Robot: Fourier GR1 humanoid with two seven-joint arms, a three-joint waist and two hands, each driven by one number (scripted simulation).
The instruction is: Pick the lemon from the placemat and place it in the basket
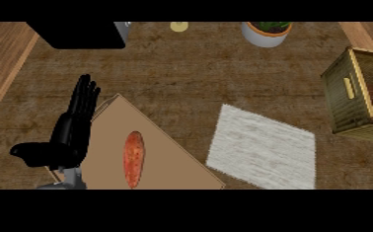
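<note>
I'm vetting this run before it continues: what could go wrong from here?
No lemon shows on the pale woven placemat, so a reach there may close on nothing. The orange oblong vegetable on the tan board lies beside the open black left hand and could be taken instead. The olive slatted basket is partly cut off at the right edge.

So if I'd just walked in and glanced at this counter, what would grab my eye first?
Probably the black left hand, open with fingers straight, at the view's left beside a tan board carrying an orange-red oblong vegetable. Next, the pale grey placemat lying bare at centre-right, with no lemon visible on it. A slatted wooden basket sits at the right edge.
</note>
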